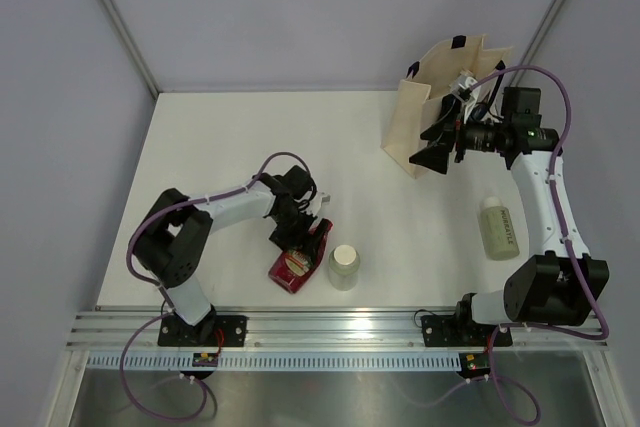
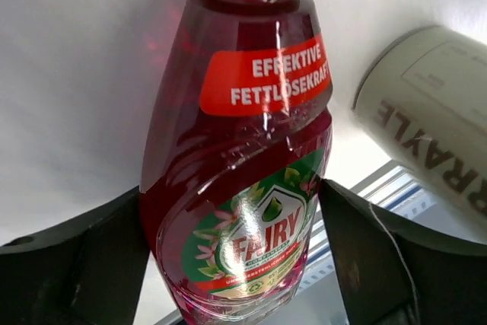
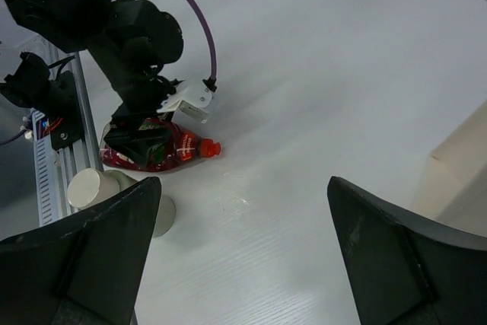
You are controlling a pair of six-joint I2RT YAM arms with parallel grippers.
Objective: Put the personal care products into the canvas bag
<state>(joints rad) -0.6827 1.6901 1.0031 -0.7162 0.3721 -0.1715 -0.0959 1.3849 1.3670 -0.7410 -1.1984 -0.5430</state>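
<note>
Our left hand (image 2: 230,188) is closing on the red bottle (image 2: 236,112), one finger beside each flank. The bottle lies on its side on the counter (image 1: 230,137) near the arm bases, its long axis diagonal and its red cap pointing far-right, roughly toward the canvas bag (image 1: 425,107). A pale white-capped bottle (image 1: 343,267) stands just beside it. Our right hand (image 3: 243,182) gapes wide and empty beside the bag.

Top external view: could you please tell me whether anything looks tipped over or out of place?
Two bottles lie on their sides: the red teardrop-shaped plastic bottle between the left gripper's fingers, and a pale greenish white-capped bottle far right. Another pale white-capped bottle stands upright. No spill shows.
</note>
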